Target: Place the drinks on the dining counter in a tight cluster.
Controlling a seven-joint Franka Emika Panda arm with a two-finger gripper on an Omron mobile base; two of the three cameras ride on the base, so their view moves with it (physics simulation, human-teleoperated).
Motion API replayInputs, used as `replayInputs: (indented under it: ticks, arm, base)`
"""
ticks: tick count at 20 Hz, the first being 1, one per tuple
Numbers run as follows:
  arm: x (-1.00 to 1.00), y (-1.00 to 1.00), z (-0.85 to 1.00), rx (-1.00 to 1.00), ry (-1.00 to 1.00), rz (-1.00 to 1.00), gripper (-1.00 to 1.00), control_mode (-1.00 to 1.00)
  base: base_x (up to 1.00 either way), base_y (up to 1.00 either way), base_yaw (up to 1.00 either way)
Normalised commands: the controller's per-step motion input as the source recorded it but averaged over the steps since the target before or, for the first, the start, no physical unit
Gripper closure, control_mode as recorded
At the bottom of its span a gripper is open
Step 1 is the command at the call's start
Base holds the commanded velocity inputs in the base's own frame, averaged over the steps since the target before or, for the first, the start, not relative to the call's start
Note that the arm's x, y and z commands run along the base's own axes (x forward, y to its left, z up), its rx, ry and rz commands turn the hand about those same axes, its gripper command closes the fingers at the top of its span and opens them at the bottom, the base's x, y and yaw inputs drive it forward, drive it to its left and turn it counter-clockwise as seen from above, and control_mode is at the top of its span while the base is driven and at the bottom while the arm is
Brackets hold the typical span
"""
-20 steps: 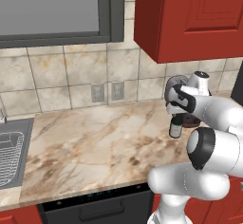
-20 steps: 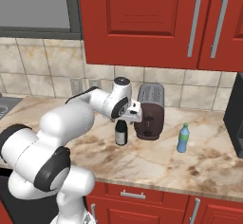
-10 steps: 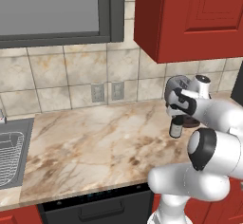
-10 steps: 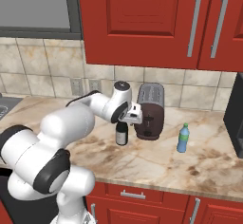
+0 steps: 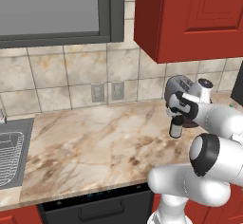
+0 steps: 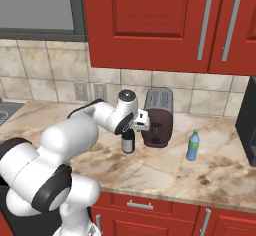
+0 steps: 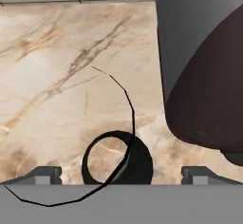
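Around middle of worktop's depth I see dark slim-necked wine bottle upright beside toaster; gripper spread wide over its neck, gripping nothing.

A marble-veined surface runs along a wall of beige tiles, and a pair of grey wall sockets sits in the tiling just above it. At the far left a steel sink is sunk into the stone, with a wire rack in its basin. Over the sink end hangs a dark-framed window. Red wall cabinets with long silver handles fill the upper wall to the right, and red drawers with short handles line the front below. A dark brown toaster with a silvery top stands upright near the tiles. A black appliance shows at the right edge, and a dark oven front sits under the stone.
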Motion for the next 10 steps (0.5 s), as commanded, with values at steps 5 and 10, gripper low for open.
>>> replayInputs:
  ticks: [5, 10]
  arm:
    - [0.0, 0.0, 0.0, 0.0, -0.15, 0.0, -1.0, -1.0]
    - [0.0, 0.0, 0.0, 0.0, -0.13, 0.0, -1.0, -1.0]
  base:
    - [0.0, 0.0, 0.0]
    - [0.0, 0.0, 0.0]
